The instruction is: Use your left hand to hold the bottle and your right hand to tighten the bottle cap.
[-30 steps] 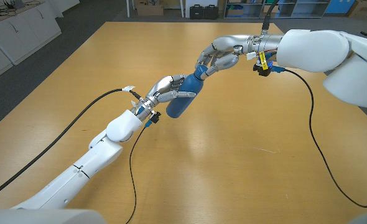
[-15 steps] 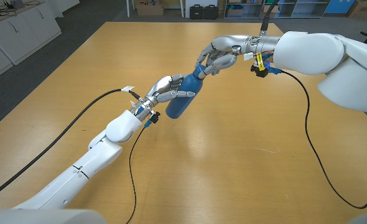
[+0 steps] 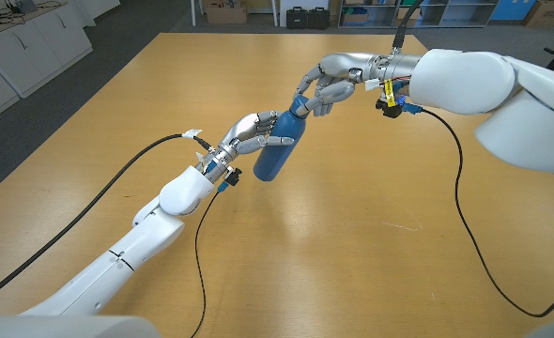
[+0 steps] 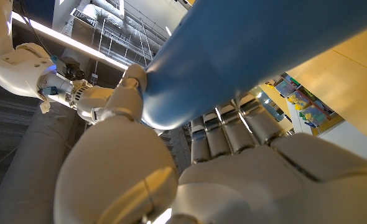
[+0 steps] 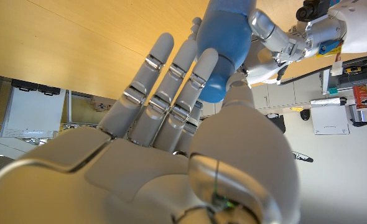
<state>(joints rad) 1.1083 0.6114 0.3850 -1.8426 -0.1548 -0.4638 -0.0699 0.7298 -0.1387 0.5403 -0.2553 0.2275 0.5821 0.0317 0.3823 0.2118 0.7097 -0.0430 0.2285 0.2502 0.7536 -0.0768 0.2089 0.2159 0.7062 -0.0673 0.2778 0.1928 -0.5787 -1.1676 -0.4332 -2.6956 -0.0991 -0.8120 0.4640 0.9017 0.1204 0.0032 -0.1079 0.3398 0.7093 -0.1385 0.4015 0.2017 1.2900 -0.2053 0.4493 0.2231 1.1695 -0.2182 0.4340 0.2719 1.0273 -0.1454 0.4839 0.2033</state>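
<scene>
Blue bottle (image 3: 277,147) is mid-table (image 3: 371,244), tilted, top end pointing toward the right hand. Left hand (image 3: 250,134) grips the body, fingers (image 4: 233,127) wrapped around it. Right hand (image 3: 326,83) sits at the top end, fingers curled over it; the cap is hidden under them in the head view. In the right wrist view the fingers (image 5: 171,87) look fairly straight beside the bottle, so I can't tell whether they actually grip the cap.
</scene>
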